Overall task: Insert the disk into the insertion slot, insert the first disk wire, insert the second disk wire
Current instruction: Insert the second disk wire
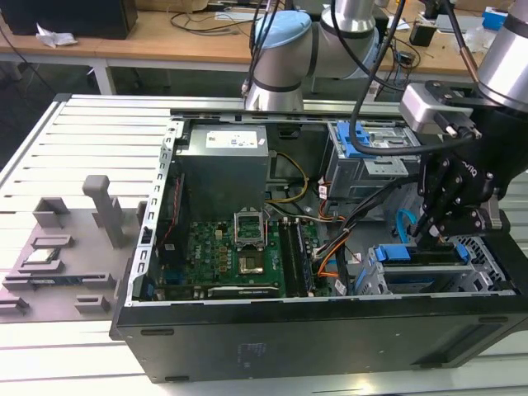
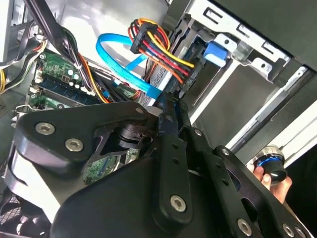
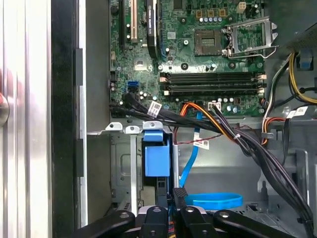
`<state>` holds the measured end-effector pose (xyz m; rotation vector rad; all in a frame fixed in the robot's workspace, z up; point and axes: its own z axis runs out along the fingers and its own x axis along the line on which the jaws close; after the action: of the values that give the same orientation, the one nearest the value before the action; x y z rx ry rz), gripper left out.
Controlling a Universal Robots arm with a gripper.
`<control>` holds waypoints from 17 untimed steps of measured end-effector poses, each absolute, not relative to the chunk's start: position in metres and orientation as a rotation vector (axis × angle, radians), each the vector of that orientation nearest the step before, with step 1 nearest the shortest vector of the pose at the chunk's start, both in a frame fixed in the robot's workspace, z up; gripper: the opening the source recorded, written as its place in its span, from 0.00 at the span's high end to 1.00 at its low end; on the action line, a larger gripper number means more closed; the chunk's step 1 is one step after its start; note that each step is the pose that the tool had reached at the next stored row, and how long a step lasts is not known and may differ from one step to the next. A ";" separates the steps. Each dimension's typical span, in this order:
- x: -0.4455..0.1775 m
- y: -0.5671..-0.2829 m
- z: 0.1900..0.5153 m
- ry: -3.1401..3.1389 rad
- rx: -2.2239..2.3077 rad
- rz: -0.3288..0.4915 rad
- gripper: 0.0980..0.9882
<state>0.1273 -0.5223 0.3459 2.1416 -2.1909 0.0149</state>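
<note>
So the big thing here is the open PC case [image 1: 330,330] lying on its side on the slatted worktop [image 1: 82,148], which is why the arm is coming straight down into it. The insertion slot [image 1: 487,272], that perforated silver cage at the lower right of the exterior view, is already carrying the disk [image 1: 412,256]; its blue frame is sitting flush at the cage mouth.

The tool [image 1: 436,235] is hanging right over that blue edge. In the second wrist view its tips look pinched narrow around the plug end of the second disk wire [image 2: 119,57], whose blue loop is curving off toward the upper left.

That same view is showing the first disk wire [image 2: 158,47] with its dark plug already up against the drive's back edge, which the exterior view is hiding behind the tool. The first wrist view is giving the motherboard [image 3: 198,49] across the top, plus the blue frame from straight above.
</note>
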 end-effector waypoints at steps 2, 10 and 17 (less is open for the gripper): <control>0.129 -0.522 0.345 -2.191 2.142 0.015 0.93; 0.130 -0.523 0.343 -2.190 2.142 0.016 0.93; 0.130 -0.524 0.338 -2.188 2.140 0.019 0.93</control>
<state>0.1304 -0.5236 0.3382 2.1402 -2.1882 0.0193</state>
